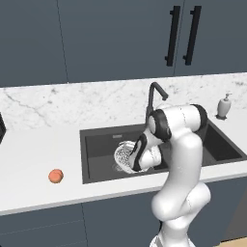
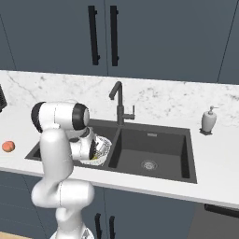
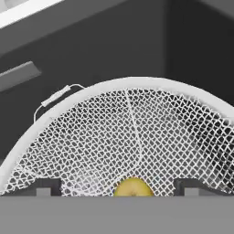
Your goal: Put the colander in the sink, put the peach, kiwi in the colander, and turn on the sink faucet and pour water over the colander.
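The colander (image 1: 124, 155) (image 2: 102, 146), a white mesh bowl, sits in the left basin of the dark sink (image 1: 99, 144) (image 2: 154, 140). My gripper (image 3: 118, 187) hangs just above its bowl, open, the two dark fingertips (image 3: 45, 186) set wide apart. Between them, touching neither, the kiwi (image 3: 132, 187) lies in the colander (image 3: 137, 132) and shows only its yellow-green top. The peach (image 1: 56, 176) (image 2: 8, 146) rests on the white counter to the left of the sink. The dark sink faucet (image 1: 155, 94) (image 2: 119, 100) stands behind the basins, and no water runs from it.
A white soap dispenser (image 1: 223, 107) (image 2: 208, 120) stands on the counter at the back right of the sink. The right basin (image 2: 149, 164) holds just its steel drain. Dark cabinets hang above the marble backsplash.
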Controlling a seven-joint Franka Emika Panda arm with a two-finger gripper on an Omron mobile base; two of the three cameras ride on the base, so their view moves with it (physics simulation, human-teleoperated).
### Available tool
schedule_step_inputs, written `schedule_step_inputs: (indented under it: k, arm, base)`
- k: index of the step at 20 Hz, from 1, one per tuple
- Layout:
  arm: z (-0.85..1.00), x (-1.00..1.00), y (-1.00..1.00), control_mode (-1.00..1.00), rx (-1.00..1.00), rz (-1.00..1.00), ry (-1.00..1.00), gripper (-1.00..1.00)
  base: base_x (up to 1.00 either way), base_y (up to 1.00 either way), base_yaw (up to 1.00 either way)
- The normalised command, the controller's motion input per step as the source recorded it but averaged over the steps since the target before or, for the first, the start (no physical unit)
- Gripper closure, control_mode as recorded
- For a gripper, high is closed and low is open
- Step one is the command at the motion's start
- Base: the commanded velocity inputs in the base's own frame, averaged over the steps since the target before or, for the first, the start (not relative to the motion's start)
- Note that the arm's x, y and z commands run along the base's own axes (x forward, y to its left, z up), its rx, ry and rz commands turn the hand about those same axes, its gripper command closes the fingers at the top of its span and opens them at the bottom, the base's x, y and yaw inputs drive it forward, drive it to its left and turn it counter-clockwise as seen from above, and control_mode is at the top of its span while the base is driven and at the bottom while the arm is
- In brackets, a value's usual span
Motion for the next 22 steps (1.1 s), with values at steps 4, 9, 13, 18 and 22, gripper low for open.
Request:
schedule_step_inputs:
  k: [4,9,13,18,22]
  arm:
    - [1.0,-0.69,0.06,-1.0,0.01,0.0,-0.35,-1.0]
    - [1.0,-0.83,0.36,-1.0,-0.04,0.0,-0.16,-1.0]
    - [1.0,-0.36,0.54,-1.0,-0.16,0.06,0.06,-1.0]
    - [1.0,-0.19,0.35,-1.0,-0.18,0.09,0.16,-1.0]
    - [1.0,-0.58,0.37,-1.0,-0.19,0.09,0.27,-1.0]
  base:
    - [0.0,0.0,0.0]
    - [0.0,0.0,0.0]
    - [0.0,0.0,0.0]
    - [0.0,0.0,0.0]
    - [0.0,0.0,0.0]
